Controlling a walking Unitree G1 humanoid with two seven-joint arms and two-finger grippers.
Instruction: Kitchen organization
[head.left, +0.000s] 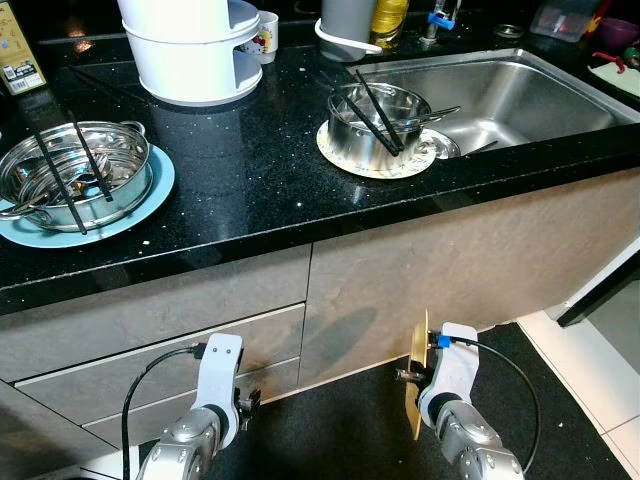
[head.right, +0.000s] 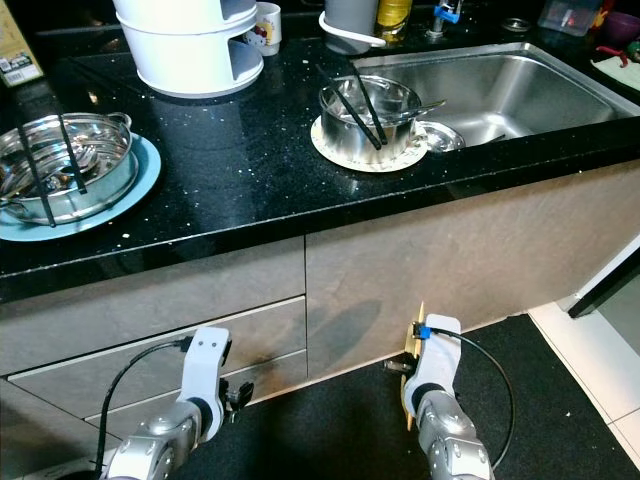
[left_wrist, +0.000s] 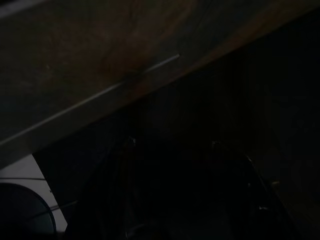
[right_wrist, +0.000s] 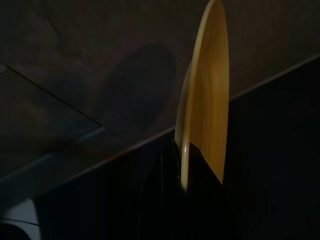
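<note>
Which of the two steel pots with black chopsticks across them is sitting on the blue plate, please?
The wider steel pot at the counter's left end sits on the blue plate. The other pot, beside the sink, rests on a pale round mat.

Countertop (head.left: 250, 170): glossy black speckled stone. Sink (head.left: 520, 95), pots (head.left: 75, 180): shiny steel. Cabinet fronts (head.left: 450, 260): matt grey. Yellow plate (right_wrist: 205, 105): smooth plastic.
</note>
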